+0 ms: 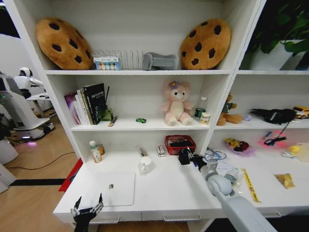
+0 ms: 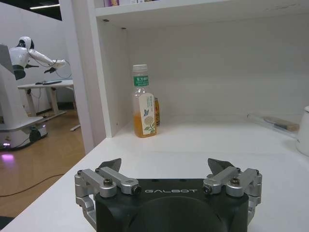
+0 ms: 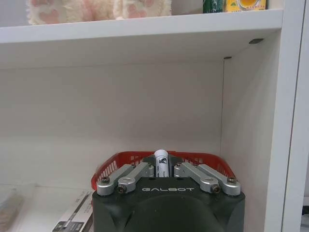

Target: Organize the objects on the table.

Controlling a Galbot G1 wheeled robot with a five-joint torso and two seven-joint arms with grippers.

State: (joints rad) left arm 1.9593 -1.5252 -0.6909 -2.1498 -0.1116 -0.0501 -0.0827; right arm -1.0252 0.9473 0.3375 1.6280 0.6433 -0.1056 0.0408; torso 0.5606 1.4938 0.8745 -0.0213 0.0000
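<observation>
My right gripper [image 1: 186, 155] hangs just in front of the red basket [image 1: 180, 143] at the back of the white table [image 1: 169, 193]. In the right wrist view the right gripper [image 3: 164, 170] is shut on a small white tube [image 3: 161, 158], with the red basket [image 3: 111, 164] right behind it. My left gripper [image 1: 87, 210] stands open at the table's front left edge, near the shut silver laptop [image 1: 113, 188]. From the left wrist view the left gripper [image 2: 165, 166] holds nothing. A yellow ruler strip [image 1: 250, 184] and a yellow packet [image 1: 285, 180] lie on the right.
A white mug [image 1: 146, 165] stands behind the laptop, and a tea bottle [image 1: 95, 151] at the back left. A clear case [image 2: 273, 123] lies beside the mug. A small box [image 1: 161, 150] is left of the basket. The shelf above carries a green toy [image 1: 140, 120].
</observation>
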